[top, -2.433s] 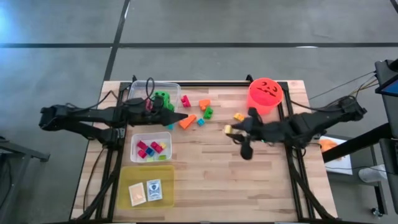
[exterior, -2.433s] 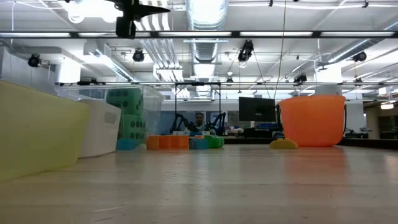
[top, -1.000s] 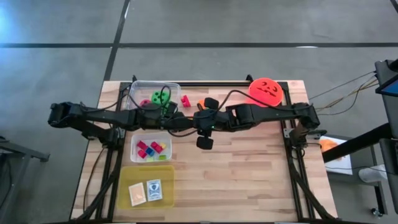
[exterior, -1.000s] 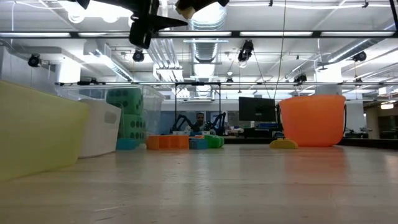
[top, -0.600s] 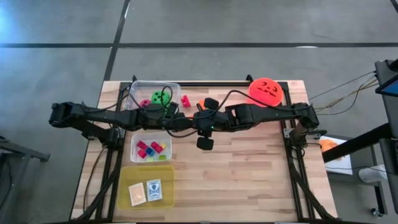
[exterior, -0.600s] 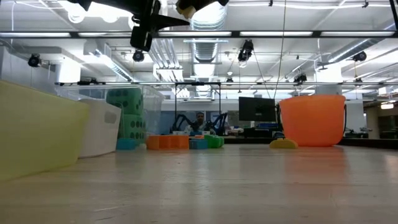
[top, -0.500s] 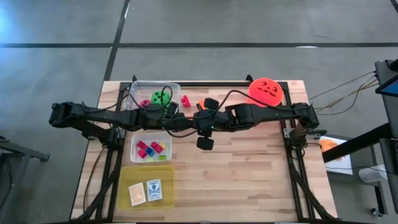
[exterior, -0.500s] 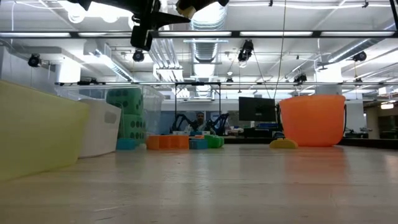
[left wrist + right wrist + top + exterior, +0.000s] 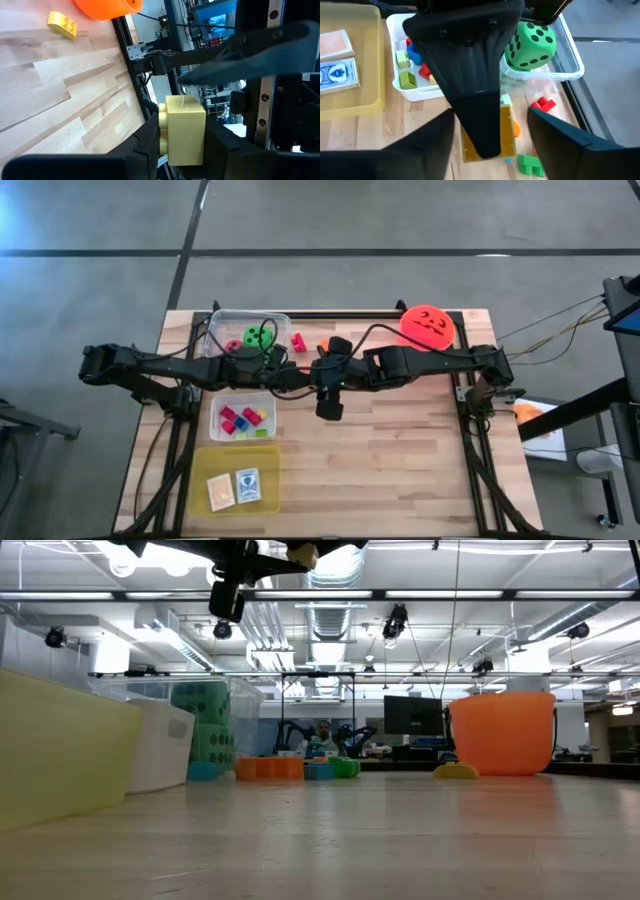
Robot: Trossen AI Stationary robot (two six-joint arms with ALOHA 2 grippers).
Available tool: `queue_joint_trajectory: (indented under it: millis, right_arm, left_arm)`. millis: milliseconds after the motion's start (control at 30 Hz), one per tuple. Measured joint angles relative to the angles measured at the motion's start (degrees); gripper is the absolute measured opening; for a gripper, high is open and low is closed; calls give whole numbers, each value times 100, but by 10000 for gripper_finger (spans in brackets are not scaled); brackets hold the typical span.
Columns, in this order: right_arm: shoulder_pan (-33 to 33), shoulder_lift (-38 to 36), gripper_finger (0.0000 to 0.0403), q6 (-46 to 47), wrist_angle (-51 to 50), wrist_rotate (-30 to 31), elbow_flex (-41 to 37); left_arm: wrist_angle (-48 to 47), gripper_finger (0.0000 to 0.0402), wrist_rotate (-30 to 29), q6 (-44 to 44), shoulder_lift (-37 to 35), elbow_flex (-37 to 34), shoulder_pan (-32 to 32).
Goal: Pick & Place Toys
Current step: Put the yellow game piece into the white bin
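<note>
High over the middle of the table my two grippers meet tip to tip. My left gripper (image 9: 308, 375) is shut on a pale yellow block (image 9: 182, 130), which also shows in the low view (image 9: 302, 554). My right gripper (image 9: 490, 120) is open, its fingers standing on either side of the block without touching it. Other toys rest on the table: a pink block (image 9: 298, 342), an orange block (image 9: 325, 345), a green block (image 9: 530, 165) and a yellow block (image 9: 62, 25). A green die (image 9: 262, 337) sits in the clear tub (image 9: 225, 318). My left gripper pinches the yellow block between its two fingers, one finger (image 9: 147, 142) on the studded face (image 9: 162, 127), the other on the opposite face. The fingers come nearly level from the table's left. The block is lifted clear, high above the table.
A white tub (image 9: 243, 402) with small blocks and a yellow tub (image 9: 205, 470) with cards stand near the left front. The red-orange bucket (image 9: 427, 328) is at the far right. Bare wood lies at the front right (image 9: 400, 460).
My left gripper has shut on the yellow block held up between the two arms, its lower finger rising against the block. My right gripper has opened and let go of it. Both arms have moved in toward each other; the block stays aloft.
</note>
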Motion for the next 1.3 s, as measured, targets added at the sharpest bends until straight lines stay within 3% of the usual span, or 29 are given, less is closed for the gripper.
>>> queue_joint_trajectory:
  millis: [200,433,667,1000,1300]
  right_arm:
    - [0,0,308,-1,-8,0,-2]
    - [115,-165,330,152,-161,0,-2]
    - [282,-455,332,509,-915,0,-2]
    - [404,-616,332,1245,-2126,0,-6]
    - [455,-619,332,1359,-2202,0,-153]
  left_arm:
    - [-1,90,5,44,-1,20,0]
    - [-366,83,215,214,-203,23,7]
    - [-2054,83,266,365,-828,37,7]
    - [-5375,83,284,231,-1822,37,-16]
    - [-7025,83,450,-7,-1660,37,-325]
